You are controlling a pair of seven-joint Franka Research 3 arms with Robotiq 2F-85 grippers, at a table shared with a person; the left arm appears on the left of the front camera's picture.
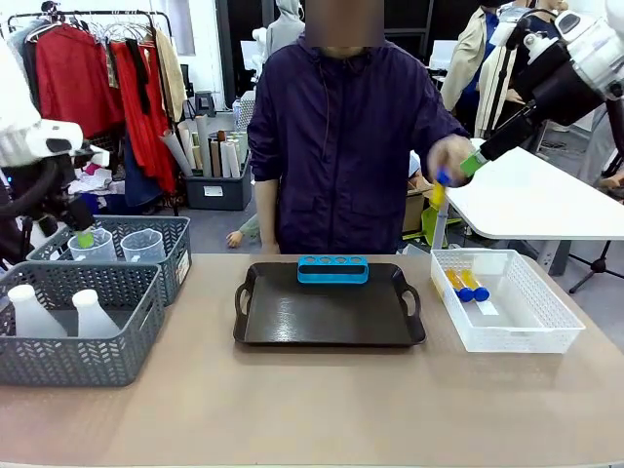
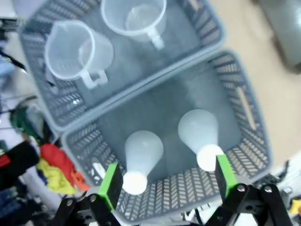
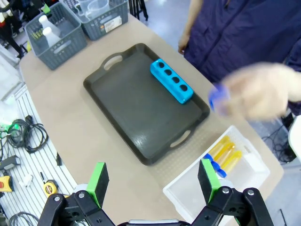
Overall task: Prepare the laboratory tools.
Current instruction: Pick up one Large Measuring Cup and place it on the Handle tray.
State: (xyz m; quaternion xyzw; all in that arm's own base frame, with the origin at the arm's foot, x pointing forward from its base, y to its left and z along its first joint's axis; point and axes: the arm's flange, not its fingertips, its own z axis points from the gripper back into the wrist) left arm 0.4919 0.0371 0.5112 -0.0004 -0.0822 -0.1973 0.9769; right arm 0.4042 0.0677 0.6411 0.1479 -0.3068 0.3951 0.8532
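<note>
1. Our left end effector (image 2: 168, 182) hangs wide open and empty over the near grey basket (image 2: 249, 113), straight above two white flasks (image 2: 141, 150).
2. Two clear beakers (image 1: 143, 244) stand in the far grey basket (image 1: 177, 239), just behind the near one.
3. Our right end effector (image 3: 153, 181) is spread wide too, holding nothing, high above the tabletop (image 3: 70, 117).
4. The blue rack (image 1: 332, 269) lies at the far edge of the black tray (image 1: 322, 317).
5. The person's hand (image 1: 450, 154) holds one blue-capped tube (image 1: 439, 193) above the white basket (image 1: 546, 327), where more tubes (image 1: 466, 285) lie.
</note>
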